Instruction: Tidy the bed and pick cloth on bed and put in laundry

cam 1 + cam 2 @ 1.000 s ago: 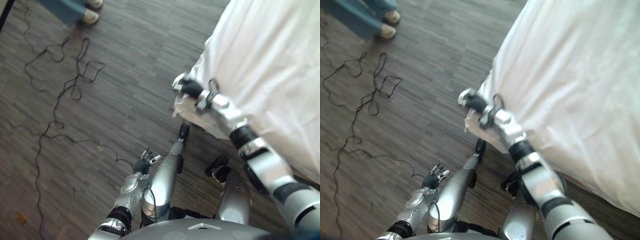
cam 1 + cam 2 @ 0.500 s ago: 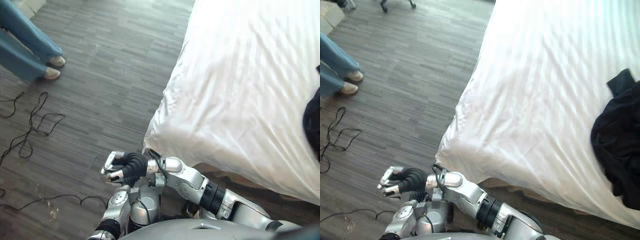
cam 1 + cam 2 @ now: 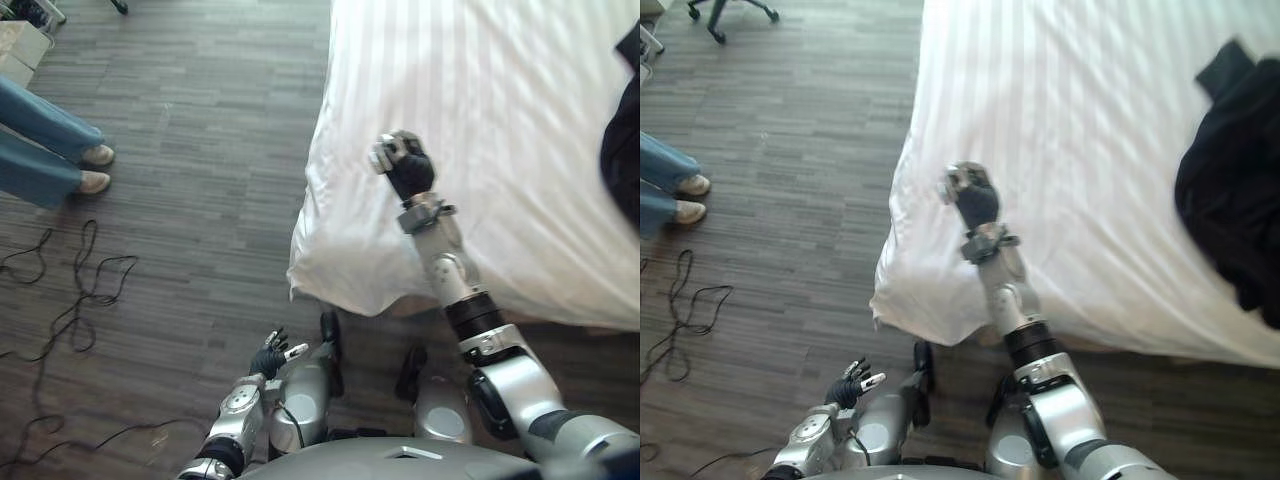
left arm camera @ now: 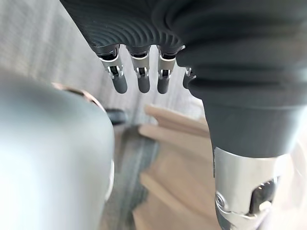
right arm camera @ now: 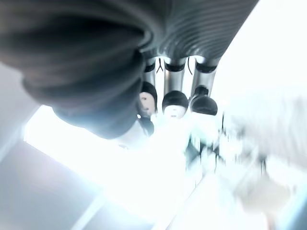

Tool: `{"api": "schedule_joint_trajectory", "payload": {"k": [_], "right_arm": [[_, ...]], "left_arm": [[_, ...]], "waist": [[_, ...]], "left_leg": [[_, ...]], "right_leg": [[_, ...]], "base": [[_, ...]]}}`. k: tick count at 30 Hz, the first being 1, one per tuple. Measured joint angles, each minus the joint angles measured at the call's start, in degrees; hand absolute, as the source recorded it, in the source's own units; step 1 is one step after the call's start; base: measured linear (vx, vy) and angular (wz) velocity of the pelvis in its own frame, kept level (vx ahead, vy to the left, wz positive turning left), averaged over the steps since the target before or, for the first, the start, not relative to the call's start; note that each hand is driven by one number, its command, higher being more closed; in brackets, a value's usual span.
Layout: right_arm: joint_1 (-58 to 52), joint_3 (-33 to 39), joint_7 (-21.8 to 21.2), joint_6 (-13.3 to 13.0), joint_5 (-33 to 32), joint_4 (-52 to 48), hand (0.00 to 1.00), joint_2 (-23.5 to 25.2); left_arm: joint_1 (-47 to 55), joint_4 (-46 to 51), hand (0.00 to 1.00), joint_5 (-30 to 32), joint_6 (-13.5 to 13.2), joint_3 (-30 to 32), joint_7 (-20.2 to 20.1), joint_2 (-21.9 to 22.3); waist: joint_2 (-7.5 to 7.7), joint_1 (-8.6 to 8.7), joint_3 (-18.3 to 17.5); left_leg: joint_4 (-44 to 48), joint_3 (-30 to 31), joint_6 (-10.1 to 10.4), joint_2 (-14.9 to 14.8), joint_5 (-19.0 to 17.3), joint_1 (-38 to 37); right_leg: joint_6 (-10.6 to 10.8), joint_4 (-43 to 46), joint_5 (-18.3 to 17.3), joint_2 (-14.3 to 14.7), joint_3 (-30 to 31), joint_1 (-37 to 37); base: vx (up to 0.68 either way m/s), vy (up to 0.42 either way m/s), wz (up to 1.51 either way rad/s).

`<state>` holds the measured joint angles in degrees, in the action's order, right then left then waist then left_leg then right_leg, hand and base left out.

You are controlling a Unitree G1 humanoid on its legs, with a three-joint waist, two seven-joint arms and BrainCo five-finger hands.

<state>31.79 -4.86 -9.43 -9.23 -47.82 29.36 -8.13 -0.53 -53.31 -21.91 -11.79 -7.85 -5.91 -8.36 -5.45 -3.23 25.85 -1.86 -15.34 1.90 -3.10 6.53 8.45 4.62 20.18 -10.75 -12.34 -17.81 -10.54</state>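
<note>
1 bed (image 3: 1090, 120), 1 black cloth (image 3: 1230, 190), 2 robot hands (image 3: 272, 356) (image 3: 406, 168), 1 person (image 3: 45, 150), 1 wheeled chair (image 3: 738, 9)

The bed (image 3: 520, 120) is covered in white cloth, smooth with faint stripes. The black cloth (image 3: 1230, 170) looks soft and matt. The floor (image 3: 200, 120) is dark matt wood. The right robot hand (image 3: 402, 160) has shiny metal fingers.

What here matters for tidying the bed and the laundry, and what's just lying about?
Job:
bed, white-sheeted
dark cloth lying on it
right hand, curled, above the bed
left hand, open, low over the floor

Lying about:
person's legs on the floor
chair base farther off
</note>
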Motion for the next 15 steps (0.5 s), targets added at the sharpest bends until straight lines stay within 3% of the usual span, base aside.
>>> {"api": "schedule_joint_trajectory", "payload": {"k": [5,10,14,15], "right_arm": [[-8.66,3.33,-2.06,-2.97,2.12,-2.54,1.00,-0.04],[-20.86,8.01,-5.81,-5.51,4.19,-7.63,1.00,3.08],[-31.90,12.53,-8.23,-5.80,4.28,-6.27,1.00,5.53],[-35.22,15.66,-7.68,-4.48,5.90,0.05,1.00,5.34]], "left_arm": [[-0.32,-1.05,0.00,0.09,-0.08,-0.55,0.04,0.52],[-0.10,-1.02,0.00,0.10,-0.24,1.79,0.17,1.01],[1.64,-1.18,0.00,0.25,-0.23,5.39,1.48,1.00],[2.36,-1.11,0.00,0.68,0.02,6.27,2.13,1.06]], "waist": [[0.56,2.68,0.13],[2.08,3.27,-0.13],[5.11,4.86,-1.95],[5.81,5.41,-3.11]], "left_leg": [[0.34,-1.73,0.05,-0.67,0.15,0.68],[0.78,-3.06,0.42,-0.85,-1.48,-1.23],[0.16,-3.76,0.67,-0.97,-2.84,-3.93],[-0.77,-4.00,0.71,-0.90,-2.93,-5.04]], "right_leg": [[-0.05,0.11,0.12,0.56,2.15,-1.97],[0.11,-2.47,0.39,1.68,2.88,0.79],[0.45,-6.72,1.26,2.54,2.93,4.41],[0.45,-8.57,1.83,2.87,2.89,6.03]], "base": [[0.07,-0.027,-0.23],[0.10,-0.005,-0.09],[0.11,0.015,-0.10],[0.13,0.018,-0.05]]}}
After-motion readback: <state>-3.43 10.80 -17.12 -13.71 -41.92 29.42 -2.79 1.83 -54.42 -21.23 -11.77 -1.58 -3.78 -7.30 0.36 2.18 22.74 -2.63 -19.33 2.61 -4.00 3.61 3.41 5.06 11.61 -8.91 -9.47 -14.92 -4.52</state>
